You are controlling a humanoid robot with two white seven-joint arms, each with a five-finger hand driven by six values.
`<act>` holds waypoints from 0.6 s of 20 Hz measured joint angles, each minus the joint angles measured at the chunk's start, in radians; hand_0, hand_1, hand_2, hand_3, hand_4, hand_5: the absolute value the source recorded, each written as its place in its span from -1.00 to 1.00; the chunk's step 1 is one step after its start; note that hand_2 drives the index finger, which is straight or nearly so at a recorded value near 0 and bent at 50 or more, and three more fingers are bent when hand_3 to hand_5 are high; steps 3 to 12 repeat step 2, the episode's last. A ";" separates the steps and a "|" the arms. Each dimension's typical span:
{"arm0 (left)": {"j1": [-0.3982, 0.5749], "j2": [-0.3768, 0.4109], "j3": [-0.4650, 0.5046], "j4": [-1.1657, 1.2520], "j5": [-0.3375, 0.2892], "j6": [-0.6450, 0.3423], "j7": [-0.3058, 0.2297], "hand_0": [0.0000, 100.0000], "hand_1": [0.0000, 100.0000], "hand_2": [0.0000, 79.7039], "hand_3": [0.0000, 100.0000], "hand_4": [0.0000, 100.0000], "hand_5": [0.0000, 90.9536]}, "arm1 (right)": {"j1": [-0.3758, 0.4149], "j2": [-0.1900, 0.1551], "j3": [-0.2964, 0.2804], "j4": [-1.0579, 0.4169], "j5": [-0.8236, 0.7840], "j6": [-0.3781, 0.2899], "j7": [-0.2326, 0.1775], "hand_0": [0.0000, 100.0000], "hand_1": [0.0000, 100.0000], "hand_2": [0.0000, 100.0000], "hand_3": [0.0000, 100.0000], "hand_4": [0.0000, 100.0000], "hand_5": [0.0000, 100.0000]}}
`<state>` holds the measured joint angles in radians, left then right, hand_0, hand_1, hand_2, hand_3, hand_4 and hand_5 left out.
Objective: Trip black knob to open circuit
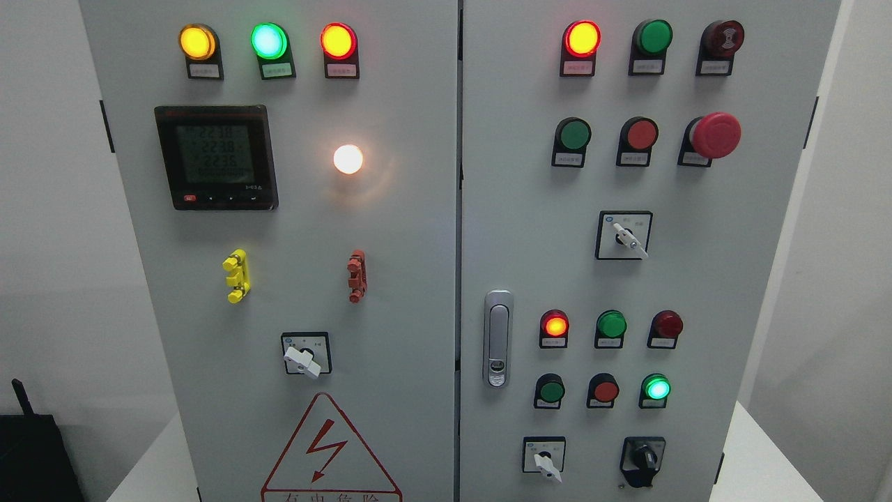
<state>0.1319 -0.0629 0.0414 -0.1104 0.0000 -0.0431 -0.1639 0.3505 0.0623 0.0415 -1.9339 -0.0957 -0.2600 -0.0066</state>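
The black knob [643, 459] sits at the lower right of the right cabinet door, on a black plate, its grip standing close to upright. To its left is a white-handled rotary switch [546, 461] pointing down and to the right. Neither of my hands nor any arm shows in the head view.
A grey two-door control cabinet [418, 279] fills the view. It carries lit and unlit indicator lamps, push buttons, a red mushroom stop button [714, 134], a digital meter [216, 157], two more white rotary switches [304, 359] [629, 239] and a silver door latch [497, 338]. A black box [35, 453] sits at the lower left.
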 measured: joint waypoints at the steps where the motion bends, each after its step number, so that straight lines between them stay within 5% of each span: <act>1: 0.000 0.000 0.000 0.000 0.000 0.001 0.000 -0.76 -0.22 -1.00 -1.00 -1.00 -1.00 | 0.002 0.000 0.000 -0.001 0.000 -0.001 0.000 -1.00 -1.00 -1.00 -1.00 -1.00 -1.00; 12: 0.000 0.000 0.000 0.000 0.000 0.001 0.000 -0.76 -0.22 -1.00 -1.00 -1.00 -1.00 | 0.004 0.000 0.000 -0.001 0.001 -0.002 0.000 -1.00 -1.00 -1.00 -1.00 -1.00 -1.00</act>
